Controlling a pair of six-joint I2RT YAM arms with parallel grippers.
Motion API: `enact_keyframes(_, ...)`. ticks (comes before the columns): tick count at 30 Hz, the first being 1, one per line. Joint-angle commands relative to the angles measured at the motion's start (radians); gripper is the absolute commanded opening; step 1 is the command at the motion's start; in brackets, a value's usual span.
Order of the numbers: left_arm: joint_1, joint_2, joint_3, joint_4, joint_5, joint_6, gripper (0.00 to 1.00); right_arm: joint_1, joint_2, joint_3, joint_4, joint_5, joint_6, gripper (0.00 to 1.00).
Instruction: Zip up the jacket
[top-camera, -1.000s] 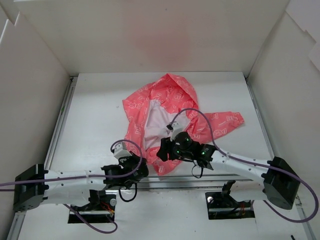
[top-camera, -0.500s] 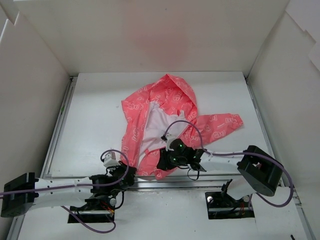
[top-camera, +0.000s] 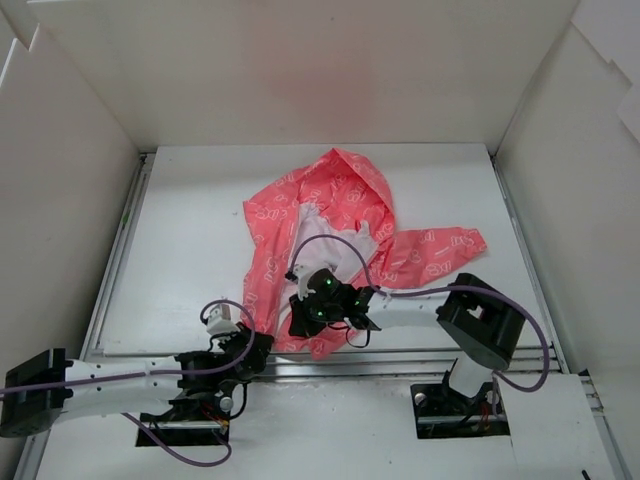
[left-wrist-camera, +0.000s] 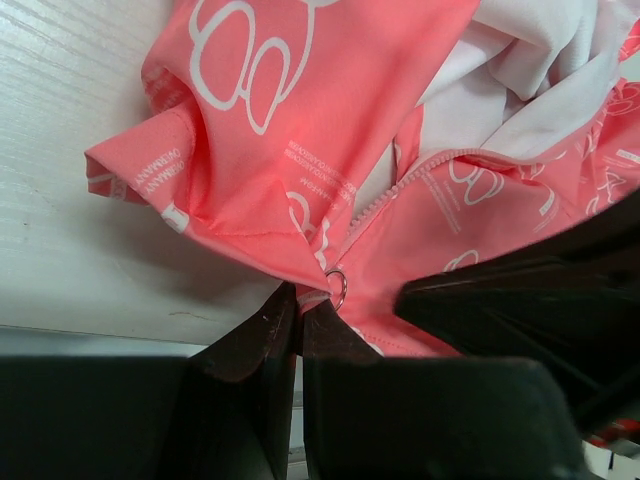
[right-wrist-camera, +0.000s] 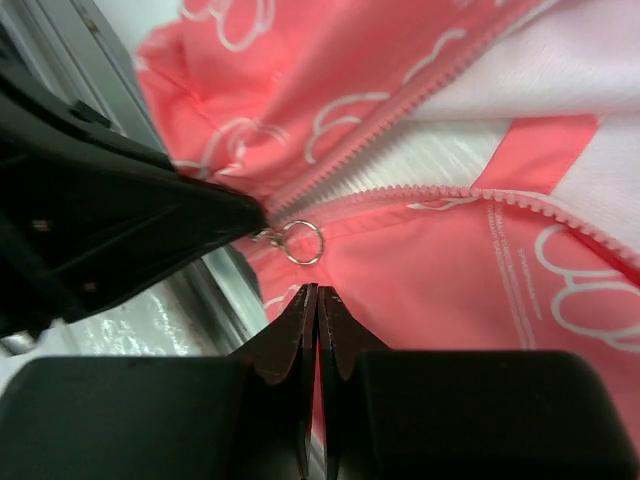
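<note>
The coral-pink jacket (top-camera: 330, 195) lies crumpled on the white table, front open, white lining showing. My left gripper (top-camera: 265, 343) is at its near hem; in the left wrist view this gripper (left-wrist-camera: 298, 298) is shut on the hem corner right beside the zipper's metal ring (left-wrist-camera: 337, 289). My right gripper (top-camera: 298, 325) hovers over the same hem. In the right wrist view it (right-wrist-camera: 318, 290) is shut, with the ring (right-wrist-camera: 302, 242) just beyond its tips and outside them. The two rows of zipper teeth (right-wrist-camera: 400, 110) run apart from there.
White walls (top-camera: 300, 70) box the table (top-camera: 190, 230) on three sides. A metal rail (top-camera: 400, 362) runs along the near edge just below the hem. The right arm's purple cable (top-camera: 345, 250) loops over the jacket.
My right gripper has slid left along the near hem and closed. The left gripper pulled the hem corner toward the near edge early on, then held still.
</note>
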Motion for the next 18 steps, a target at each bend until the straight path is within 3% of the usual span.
enact_keyframes(1,0.011,-0.039,-0.002,0.021,-0.007,0.008,0.0,0.008,0.043,0.061,0.085,-0.057,-0.021,0.01)
enact_keyframes(5,0.011,-0.06,-0.022,0.011,0.001,-0.007,0.0,0.019,0.079,0.052,0.1,-0.075,-0.007,0.31)
enact_keyframes(7,0.011,-0.059,-0.022,0.008,0.005,-0.01,0.0,0.043,0.063,0.037,0.09,-0.06,-0.007,0.39)
enact_keyframes(10,0.011,-0.05,-0.011,0.019,0.012,-0.003,0.0,0.071,0.031,0.017,0.058,-0.014,-0.018,0.42)
enact_keyframes(13,0.021,-0.036,0.004,0.016,0.025,0.003,0.0,0.104,0.025,0.023,0.042,0.015,-0.033,0.53)
enact_keyframes(18,0.03,-0.05,0.011,-0.009,0.033,-0.004,0.0,0.146,0.051,0.055,-0.022,0.136,-0.055,0.53)
